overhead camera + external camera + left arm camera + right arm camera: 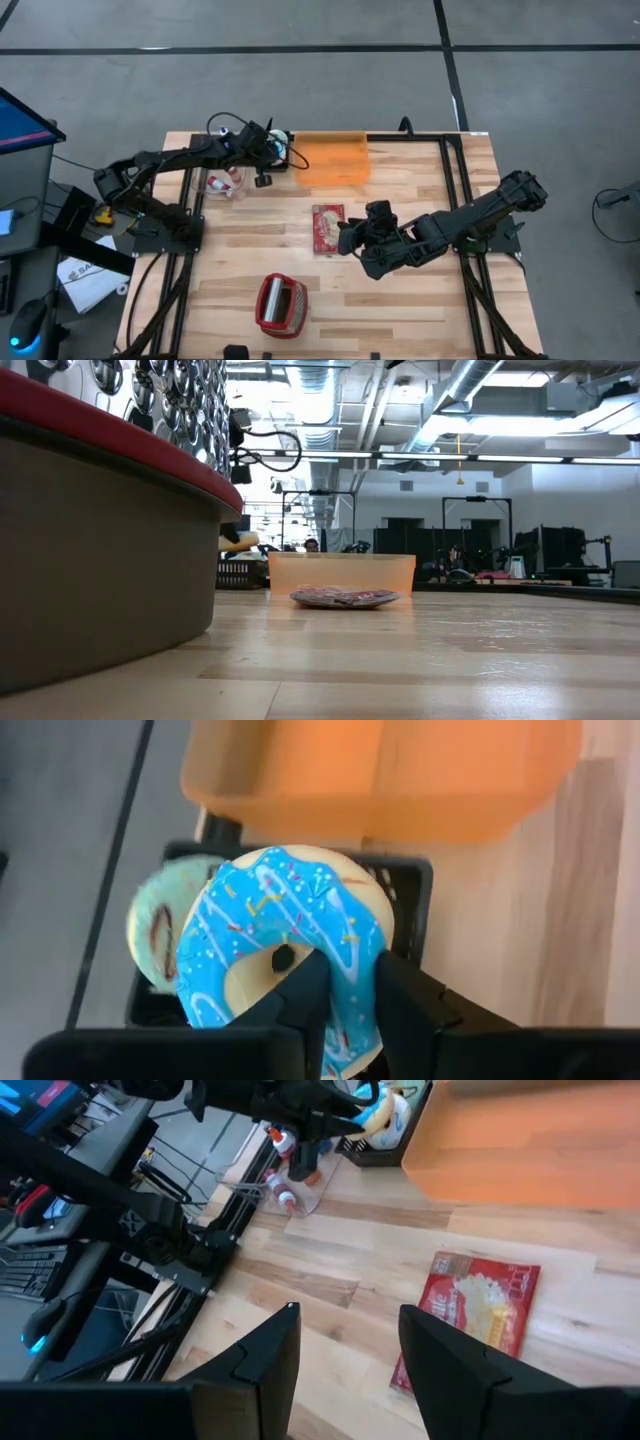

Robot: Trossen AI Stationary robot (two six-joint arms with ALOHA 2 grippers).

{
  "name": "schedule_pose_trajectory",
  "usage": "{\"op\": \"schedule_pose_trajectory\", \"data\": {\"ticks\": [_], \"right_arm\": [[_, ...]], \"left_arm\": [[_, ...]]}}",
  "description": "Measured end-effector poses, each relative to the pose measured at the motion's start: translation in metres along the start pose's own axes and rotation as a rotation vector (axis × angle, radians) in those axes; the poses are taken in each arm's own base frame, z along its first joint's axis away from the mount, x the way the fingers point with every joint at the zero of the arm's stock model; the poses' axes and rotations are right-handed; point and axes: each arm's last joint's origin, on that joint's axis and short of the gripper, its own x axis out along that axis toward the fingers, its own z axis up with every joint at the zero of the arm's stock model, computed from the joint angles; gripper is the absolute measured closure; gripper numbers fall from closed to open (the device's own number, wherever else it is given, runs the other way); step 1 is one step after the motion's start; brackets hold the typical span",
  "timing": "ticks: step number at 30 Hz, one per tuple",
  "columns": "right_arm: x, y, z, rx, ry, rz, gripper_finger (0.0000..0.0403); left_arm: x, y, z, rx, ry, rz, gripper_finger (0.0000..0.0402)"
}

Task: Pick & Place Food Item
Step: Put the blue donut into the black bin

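Left wrist view: the left tool [345, 1005] grips a blue donut [285, 935] by its ring, over a black tray [410, 885] beside the orange bin [380, 775]. The right tool [345, 1350] hangs open over the bench [400, 300], near the popcorn bag [328, 228].

The high view looks straight down on the whole pale wooden table [400, 300]. The low view sits at tabletop height, very near a red-rimmed metal basket [100, 510], facing the translucent orange plastic bin [340, 574] and the room behind. Each wrist view looks forward past its own fingers; all four views share that orange bin [330, 160].
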Motion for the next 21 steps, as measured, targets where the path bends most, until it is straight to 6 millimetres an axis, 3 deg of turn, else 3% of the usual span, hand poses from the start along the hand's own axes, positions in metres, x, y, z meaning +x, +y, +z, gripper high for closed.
{"op": "schedule_pose_trajectory", "data": {"ticks": [7,21], "right_arm": [[-0.005,-0.002,-0.005,0.004,0.003,-0.008,0.0239],[-0.006,0.000,-0.005,0.017,-0.001,0.007,0.0239]], "left_arm": [[0.004,-0.005,-0.011,-0.019,0.030,-0.033,0.0295],[0.005,0.001,-0.014,-0.034,0.035,0.003,0.0199]]}}
